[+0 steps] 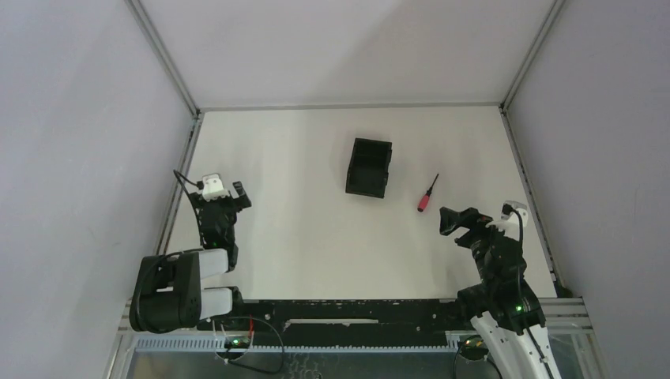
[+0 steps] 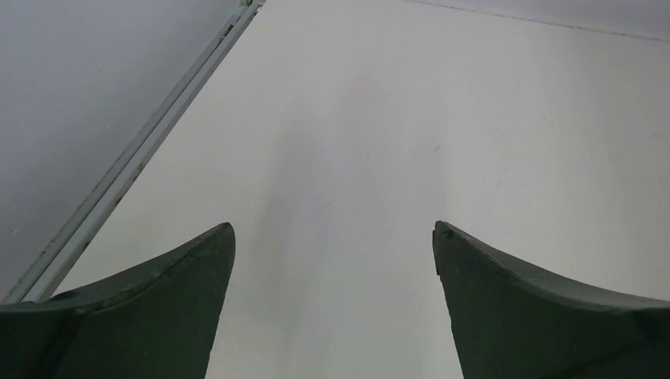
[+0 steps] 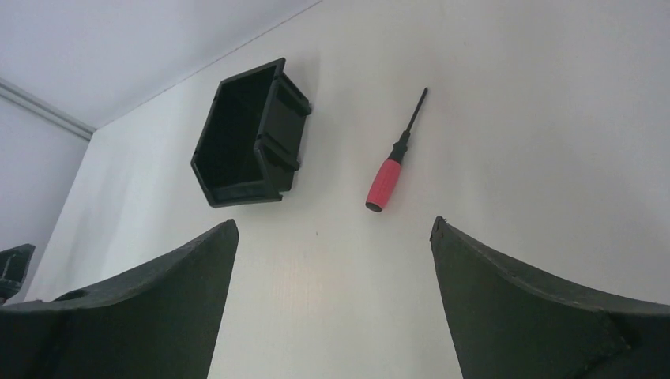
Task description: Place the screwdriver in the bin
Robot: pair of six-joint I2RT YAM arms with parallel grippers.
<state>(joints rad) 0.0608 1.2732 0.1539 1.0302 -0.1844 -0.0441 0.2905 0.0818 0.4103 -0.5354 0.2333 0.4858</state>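
The screwdriver [image 1: 427,195], red-pink handle and thin black shaft, lies flat on the white table just right of the bin [image 1: 369,167], a small black open-top bin. Both show in the right wrist view, the screwdriver [image 3: 389,172] ahead of my fingers and the bin [image 3: 249,134] to its left, its inside dark with nothing to be seen in it. My right gripper [image 1: 457,223] is open and empty, a short way near-right of the screwdriver's handle; in its own view it [image 3: 332,237] spans bare table. My left gripper [image 1: 231,194] is open and empty at the table's left, over bare table [image 2: 333,237].
Grey walls enclose the table on the left, right and back. A metal rail [image 2: 150,142] runs along the left edge close to my left gripper. A black strip [image 1: 348,309] runs along the near edge between the arm bases.
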